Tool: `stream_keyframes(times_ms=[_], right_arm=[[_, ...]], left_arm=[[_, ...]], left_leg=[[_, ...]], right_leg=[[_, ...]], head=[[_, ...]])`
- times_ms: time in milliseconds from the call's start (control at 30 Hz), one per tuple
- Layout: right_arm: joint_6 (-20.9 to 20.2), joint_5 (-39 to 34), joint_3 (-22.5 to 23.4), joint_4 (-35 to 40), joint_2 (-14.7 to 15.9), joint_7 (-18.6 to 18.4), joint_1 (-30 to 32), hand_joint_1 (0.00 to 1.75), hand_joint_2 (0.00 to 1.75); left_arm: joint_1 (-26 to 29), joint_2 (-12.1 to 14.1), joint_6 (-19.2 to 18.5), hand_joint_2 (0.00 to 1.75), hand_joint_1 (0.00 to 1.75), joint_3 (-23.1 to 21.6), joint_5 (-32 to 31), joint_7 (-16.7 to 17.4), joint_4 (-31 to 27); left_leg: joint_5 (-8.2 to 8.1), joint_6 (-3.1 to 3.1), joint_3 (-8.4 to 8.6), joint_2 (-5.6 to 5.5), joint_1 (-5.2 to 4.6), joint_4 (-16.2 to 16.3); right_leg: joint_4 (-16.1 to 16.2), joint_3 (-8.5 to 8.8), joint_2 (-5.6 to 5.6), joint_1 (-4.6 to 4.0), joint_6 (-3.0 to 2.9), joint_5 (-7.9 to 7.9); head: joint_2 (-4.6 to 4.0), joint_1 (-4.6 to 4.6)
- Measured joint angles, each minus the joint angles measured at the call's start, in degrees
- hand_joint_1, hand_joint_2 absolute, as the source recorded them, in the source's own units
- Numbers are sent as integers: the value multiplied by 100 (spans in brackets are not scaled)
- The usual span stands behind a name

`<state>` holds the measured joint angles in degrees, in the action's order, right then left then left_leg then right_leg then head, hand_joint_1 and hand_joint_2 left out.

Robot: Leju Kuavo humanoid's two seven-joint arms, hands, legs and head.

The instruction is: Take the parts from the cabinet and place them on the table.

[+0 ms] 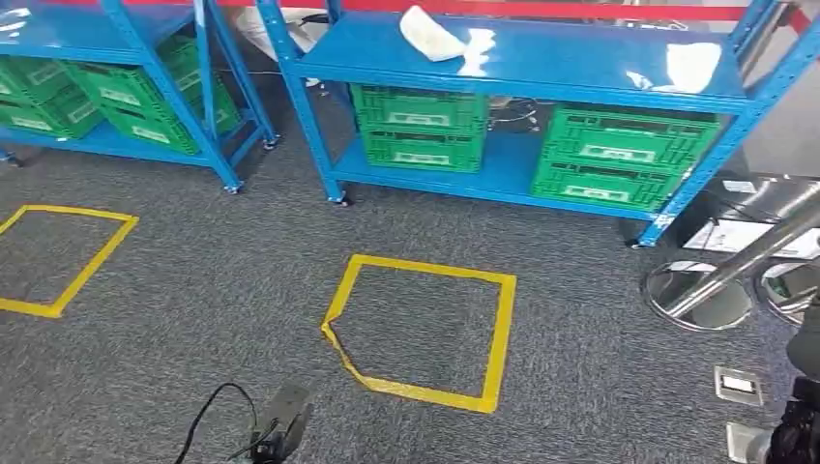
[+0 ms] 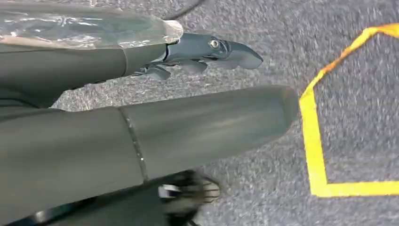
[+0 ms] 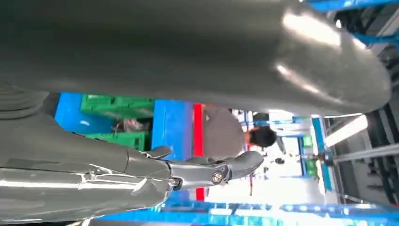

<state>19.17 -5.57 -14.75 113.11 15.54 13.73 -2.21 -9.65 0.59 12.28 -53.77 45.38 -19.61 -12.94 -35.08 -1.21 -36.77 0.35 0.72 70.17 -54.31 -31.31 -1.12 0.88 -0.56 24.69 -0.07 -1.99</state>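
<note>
Both hands empty, left hand [image 2: 141, 113] and right hand [image 3: 197, 113] fingers extended apart, while bagged parts [image 1: 432, 34] lie on blue cabinet [image 1: 541, 58] top shelf, well ahead, roughly centred between arms.

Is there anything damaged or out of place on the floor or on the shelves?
Yes. The yellow tape square on the grey carpet is torn and bent inward at its near left corner, unlike the neat square further left. Also, a white crumpled bag lies loose on the blue shelf, while green crates sit tidy below.
</note>
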Motion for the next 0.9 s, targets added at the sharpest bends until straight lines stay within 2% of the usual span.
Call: stream_keyframes(times_ms=[33, 67, 100, 133, 167, 200, 233, 267, 333, 367, 400, 433, 467, 500, 533, 567, 600, 633, 667, 700, 733, 767, 800, 867, 900], right_arm=[[0, 0, 0, 0, 0, 0, 3, 0, 0], [0, 0, -2, 0, 0, -2, 9, 0, 0], [0, 0, 0, 0, 0, -2, 12, 0, 0], [0, -2, -2, 0, -2, -2, 12, 0, 0], [0, 0, -2, 0, -2, -2, 10, 0, 0], [0, -2, 0, 0, -2, 0, 10, 0, 0], [0, -2, 0, 0, -2, -2, 4, 0, 0], [0, 0, 0, 0, -2, -2, 10, 0, 0], [0, 0, -2, 0, -4, -2, 23, 0, 0], [0, -2, 4, 0, -4, -2, 22, 0, 0], [2, 0, 15, 2, -4, 2, 27, 0, 0], [2, -2, 15, 0, -2, -2, 2, 0, 0], [0, -2, 11, 0, -4, 0, 1, 0, 0], [0, 0, 7, 0, -4, -2, 12, 0, 0], [0, 0, 4, 0, -4, -2, 21, 0, 0], [2, 0, 7, -2, -4, -2, 21, 0, 0], [2, 0, 5, -2, -4, -2, 20, 0, 0], [0, 0, 4, -2, -4, -2, 20, 0, 0], [0, 0, 7, -2, -4, -2, 19, 0, 0], [0, 0, 7, -2, -4, -2, 16, 0, 0], [0, -2, 4, -2, -4, -6, 4, 0, 0], [0, 0, 4, -2, -4, 0, 7, 0, 0], [2, -2, 7, -2, -4, -2, 18, 0, 0], [2, -2, 7, 0, -4, 0, 19, 0, 0], [2, 0, 7, 2, -4, 0, 23, 0, 0]], left_arm=[[14, 0, 0, 0, 0, 0, 0, 0, 0], [23, 0, 0, 0, 0, 0, 0, 0, 0], [23, 2, 0, 0, 0, -2, 0, 0, 0], [18, 4, 0, 0, 0, -2, 0, 0, 0], [13, 7, 0, 0, 0, 0, 0, 0, 0], [13, 26, 0, 0, 0, -2, 0, 0, 2], [11, 28, 0, 0, 0, -2, 0, 0, 0], [10, 28, 0, 0, 0, -2, 0, 0, 0], [6, 20, 0, 0, 0, -2, 0, 0, 0], [-7, 4, 0, 0, 0, -4, 0, 0, 0], [-20, 18, 0, 0, 0, -4, 2, 0, 0], [-20, 17, 0, 0, 0, -4, 0, -2, 0], [-8, 15, 0, 0, 0, -4, 0, 0, 0], [7, 15, 0, 0, 0, -4, 0, 0, 0], [16, 15, -2, 0, 0, -4, 2, 0, 0], [19, 15, 0, 0, 0, -4, 0, 0, 0], [16, 15, -2, 0, 0, -4, 0, 0, 0], [12, 13, 0, 0, 0, -4, 0, 0, 0], [7, 4, -2, 0, 0, -4, 0, 0, 0], [5, 2, 0, 0, 0, -4, 0, 0, 0], [4, 4, 0, 0, 0, -4, 0, 0, 0], [1, 4, 0, 0, 0, -4, 0, 0, 0], [2, 7, 0, 0, 0, -4, 0, 0, 0], [-12, 4, 0, 0, 0, -4, 0, 0, 0], [-23, 7, 0, 0, 0, -4, 0, 0, 0]], left_leg=[[-65, -2, -167, -2, -1, 307], [22, 7, -194, -4, -1, 317], [252, 25, -74, -10, 0, 20], [555, 51, 161, -49, 2, -515], [844, 85, 442, -180, 4, -1124], [961, 122, 618, -505, 14, -1552], [946, 128, 642, -566, 28, -1655], [946, 131, 640, -479, 11, -1646], [953, 191, 650, -372, -19, -1644], [988, 242, 660, -279, 43, -1726], [1005, 278, 685, -195, 42, -1756], [1003, 303, 685, -134, 36, -1766], [998, 307, 684, -50, 21, -1765], [990, 314, 685, 26, 11, -1764], [983, 315, 683, 107, 6, -1760], [976, 313, 689, 184, 5, -1758], [964, 304, 700, 255, 5, -1755], [952, 292, 722, 315, 6, -1755], [929, 268, 754, 367, 7, -1749], [906, 242, 784, 413, -1, -1742], [882, 205, 784, 455, -60, -1716], [883, 190, 783, 517, -65, -1705], [877, 179, 790, 572, -75, -1707], [852, 123, 824, 715, -65, -1710], [759, 77, 811, 521, -30, -1622]], right_leg=[[-3, -6, -78, -3, -2, -2], [-4, -4, -166, -4, -2, -3], [-6, 3, -253, -3, 0, -4], [-10, 12, -338, -2, 5, -7], [-13, 20, -418, 0, 10, -5], [-19, 7, -469, 18, 25, -9], [-59, -37, -554, -36, 71, 2], [-40, -56, -605, -5, 102, -15], [10, -67, -734, 24, 180, -51], [2, -86, -791, 18, 219, -45], [-156, -144, -406, -28, 232, 86], [-506, -308, -165, -32, 252, 307], [-1019, -539, -28, -28, 272, 563], [-1505, -761, 36, -21, 284, 772], [-1868, -924, 62, -15, 292, 894], [-1959, -960, 74, -13, 298, 861], [-1723, -833, 87, -12, 292, 691], [-1280, -582, 115, -13, 283, 450], [-665, -249, 206, -14, 264, 177], [-167, 15, 441, -26, 248, 27], [-18, 85, 593, -119, 241, 114], [-22, 57, 495, -82, 166, 84], [-26, 36, 430, -91, 152, 86], [-4, 29, 280, -89, 75, 60], [12, 43, 235, -56, 44, 41]], head=[[0, 0], [0, 0], [0, -4], [0, -9], [0, -20], [0, -24], [0, -6], [0, -9], [0, 0], [0, 2], [0, 24], [0, 83], [0, 83], [0, 87], [0, 87], [0, 90], [0, 90], [0, 90], [0, 92], [0, 94], [0, 111], [0, 94], [0, 79], [0, 85], [0, 77]])
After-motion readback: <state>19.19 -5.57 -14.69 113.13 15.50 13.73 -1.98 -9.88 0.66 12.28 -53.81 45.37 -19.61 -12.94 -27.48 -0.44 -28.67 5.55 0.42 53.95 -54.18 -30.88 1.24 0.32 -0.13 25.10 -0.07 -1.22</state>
